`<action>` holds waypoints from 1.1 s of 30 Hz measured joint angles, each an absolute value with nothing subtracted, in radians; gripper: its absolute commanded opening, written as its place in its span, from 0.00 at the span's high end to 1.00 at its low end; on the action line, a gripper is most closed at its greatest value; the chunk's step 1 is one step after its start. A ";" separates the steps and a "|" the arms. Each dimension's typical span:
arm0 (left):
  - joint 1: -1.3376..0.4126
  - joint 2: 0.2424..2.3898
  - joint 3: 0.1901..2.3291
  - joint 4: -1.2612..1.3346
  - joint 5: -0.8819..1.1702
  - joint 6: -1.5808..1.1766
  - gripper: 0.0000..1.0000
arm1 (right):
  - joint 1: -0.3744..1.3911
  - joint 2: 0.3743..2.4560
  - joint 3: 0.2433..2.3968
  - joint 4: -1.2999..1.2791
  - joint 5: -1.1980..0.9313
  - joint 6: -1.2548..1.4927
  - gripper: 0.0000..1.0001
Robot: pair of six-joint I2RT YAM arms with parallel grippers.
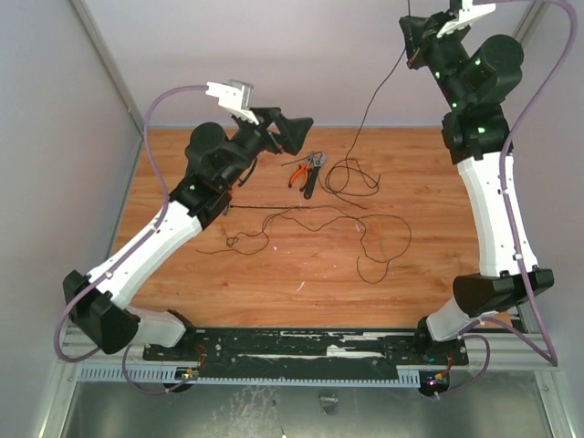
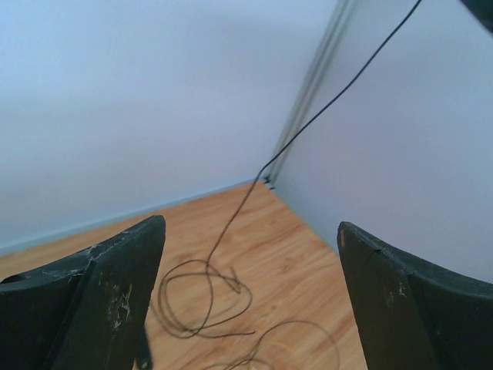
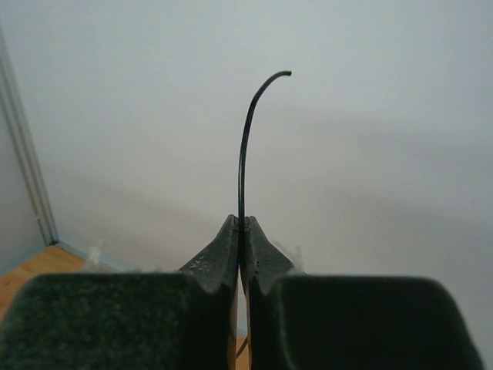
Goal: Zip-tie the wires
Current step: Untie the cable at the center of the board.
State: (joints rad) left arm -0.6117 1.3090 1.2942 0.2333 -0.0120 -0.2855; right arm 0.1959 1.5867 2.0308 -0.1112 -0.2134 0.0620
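Note:
The wires (image 1: 365, 228) lie in loose black loops over the middle of the wooden table. One strand rises from a coil (image 1: 351, 178) up to my right gripper (image 1: 410, 46), which is raised high at the back right. In the right wrist view that gripper (image 3: 240, 227) is shut on the wire, and a short curved end (image 3: 245, 139) sticks out above the jaws. My left gripper (image 1: 301, 135) hovers over the back left of the table, wide open and holding nothing. Between its fingers (image 2: 115, 293) I see the coil (image 2: 204, 301) and the rising strand (image 2: 308, 123). The zip tie (image 1: 269, 208) lies straight on the table near the left arm.
Orange-handled pliers (image 1: 308, 172) lie at the back centre, just left of the coil. Pale walls (image 1: 55, 137) close in the table on the left, back and right. A black rail (image 1: 301, 347) runs along the near edge between the arm bases.

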 measured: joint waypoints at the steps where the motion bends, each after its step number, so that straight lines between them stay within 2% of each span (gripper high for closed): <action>1: -0.612 1.330 1.320 0.239 0.009 -0.294 0.02 | 0.196 1.578 2.031 -0.107 -0.236 0.054 1.00; 4: -0.611 1.372 1.362 0.280 0.085 -0.336 0.02 | 0.196 1.502 1.906 -0.058 -0.310 0.026 1.00; 9: -0.611 1.394 1.364 0.377 0.194 -0.418 0.02 | 0.196 1.332 1.516 0.062 -0.425 -0.022 1.00; 12: -0.611 1.401 1.364 0.439 0.234 -0.463 0.02 | 0.196 1.303 1.399 0.099 -0.487 -0.038 1.00; 21: -0.641 1.491 1.442 0.535 0.276 -0.526 0.07 | 0.221 1.270 1.311 0.163 -0.550 -0.062 1.00; 33: -0.685 1.623 1.519 0.521 0.287 -0.532 0.28 | 0.296 1.227 1.267 0.208 -0.553 -0.099 1.00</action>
State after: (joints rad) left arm -0.6853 1.6230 1.5192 0.5209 0.2871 -0.5323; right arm 0.2962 1.2270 1.2667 0.2077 -0.5533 -0.0986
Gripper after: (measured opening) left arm 0.776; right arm 0.013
